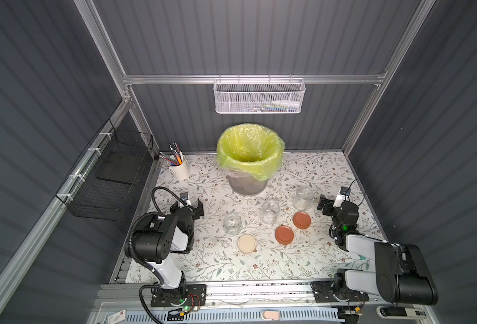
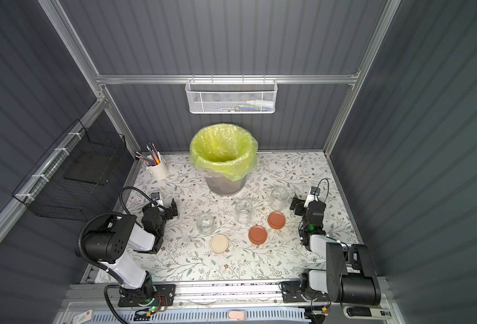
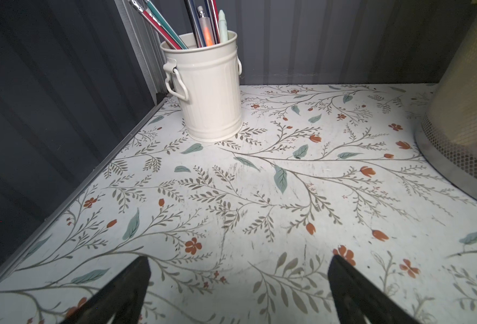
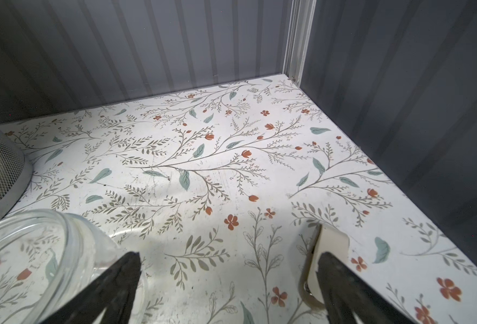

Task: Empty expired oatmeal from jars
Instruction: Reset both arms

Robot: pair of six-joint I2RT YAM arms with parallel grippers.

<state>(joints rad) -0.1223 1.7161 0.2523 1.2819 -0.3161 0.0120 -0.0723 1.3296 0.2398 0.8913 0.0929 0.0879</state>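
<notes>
- The right gripper (image 1: 334,206) sits low over the floral table (image 1: 301,168), jaws spread wide with only bare tabletop between them.
- Just beside one of its fingers, outside the jaws, stands the nearest glass jar (image 4: 35,252), upright and lidless. I cannot tell whether they touch.
- The left gripper (image 1: 187,210) is equally wide open and empty, well apart from the short jar (image 1: 232,223). The middle jar (image 1: 271,211) stands between the other two.
- The cream lid (image 1: 247,244) and two terracotta lids (image 1: 284,234) lie flat on the near side of the jars.
- I see no oatmeal in any jar. The lined bin (image 1: 247,186) is too shadowed inside to judge.
- The jars look light, rigid, smooth and breakable. I would grip across the body below the threaded neck, squeezing gently.
</notes>
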